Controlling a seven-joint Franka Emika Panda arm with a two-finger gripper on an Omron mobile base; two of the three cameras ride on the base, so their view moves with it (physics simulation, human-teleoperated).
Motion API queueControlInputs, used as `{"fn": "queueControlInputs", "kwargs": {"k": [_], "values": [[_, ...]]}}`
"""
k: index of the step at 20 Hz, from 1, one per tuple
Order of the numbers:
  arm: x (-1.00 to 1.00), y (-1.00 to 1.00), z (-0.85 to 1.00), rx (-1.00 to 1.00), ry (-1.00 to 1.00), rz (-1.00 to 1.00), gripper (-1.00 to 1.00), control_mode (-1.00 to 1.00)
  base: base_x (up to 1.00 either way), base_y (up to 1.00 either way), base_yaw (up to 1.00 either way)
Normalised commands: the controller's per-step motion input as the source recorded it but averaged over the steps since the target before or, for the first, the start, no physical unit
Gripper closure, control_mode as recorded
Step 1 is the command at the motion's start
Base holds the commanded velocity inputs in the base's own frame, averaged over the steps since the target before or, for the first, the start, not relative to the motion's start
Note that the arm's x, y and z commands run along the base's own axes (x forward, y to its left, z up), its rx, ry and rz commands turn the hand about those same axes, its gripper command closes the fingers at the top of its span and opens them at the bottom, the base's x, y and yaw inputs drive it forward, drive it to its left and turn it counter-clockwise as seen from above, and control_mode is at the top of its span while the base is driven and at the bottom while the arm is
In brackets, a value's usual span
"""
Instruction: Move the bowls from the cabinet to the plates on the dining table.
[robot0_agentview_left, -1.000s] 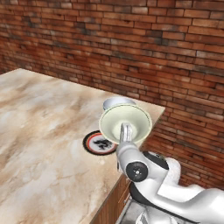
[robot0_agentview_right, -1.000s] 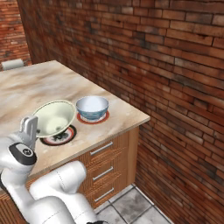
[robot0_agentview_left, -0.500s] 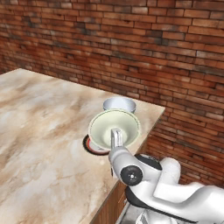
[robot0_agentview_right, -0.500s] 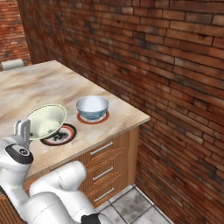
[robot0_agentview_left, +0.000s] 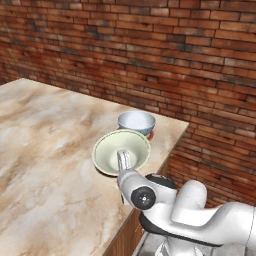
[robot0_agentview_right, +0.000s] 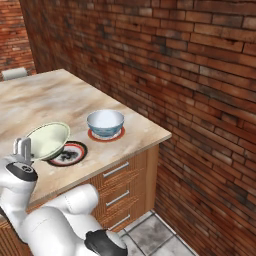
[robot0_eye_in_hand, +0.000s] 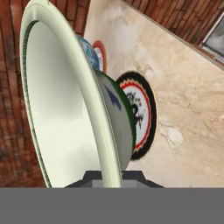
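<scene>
The smooth, pale cream-green bowl (robot0_agentview_right: 48, 140) is pinched at its thin rim by the fingers (robot0_agentview_left: 123, 159) and held tilted just above the black-rimmed plate (robot0_agentview_right: 71, 153). The blue-patterned bowl (robot0_agentview_right: 105, 123) is seated on the other plate (robot0_agentview_right: 118, 135) on the marbled desk (robot0_agentview_left: 45, 150).

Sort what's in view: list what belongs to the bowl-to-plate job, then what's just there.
Job:
cream-green bowl, held tilted by the gripper
free plate
blue-patterned bowl on the other plate
dining table

Just there:
brick wall
drawer fronts
</scene>
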Motion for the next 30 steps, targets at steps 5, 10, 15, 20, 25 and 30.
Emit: {"fn": "queueControlInputs", "kwargs": {"k": [5, 10, 15, 20, 25, 30], "values": [[0.37, -0.28, -0.44, -0.02, 0.00, 0.09, 1.00, -1.00, 0.00, 0.00, 0.00], [0.29, -0.27, -0.58, -0.01, 0.00, 0.11, 1.00, -1.00, 0.00, 0.00, 0.00], [0.24, -0.27, -0.63, 0.00, 0.00, 0.14, 1.00, -1.00, 0.00, 0.00, 0.00], [0.27, -0.48, -0.36, 0.00, 0.00, 0.09, 1.00, -1.00, 0.00, 0.00, 0.00], [0.19, -0.51, -0.32, 0.00, 0.00, 0.08, 1.00, -1.00, 0.00, 0.00, 0.00], [0.17, -0.37, -0.37, 0.00, 0.00, 0.10, 1.00, -1.00, 0.00, 0.00, 0.00]]}}
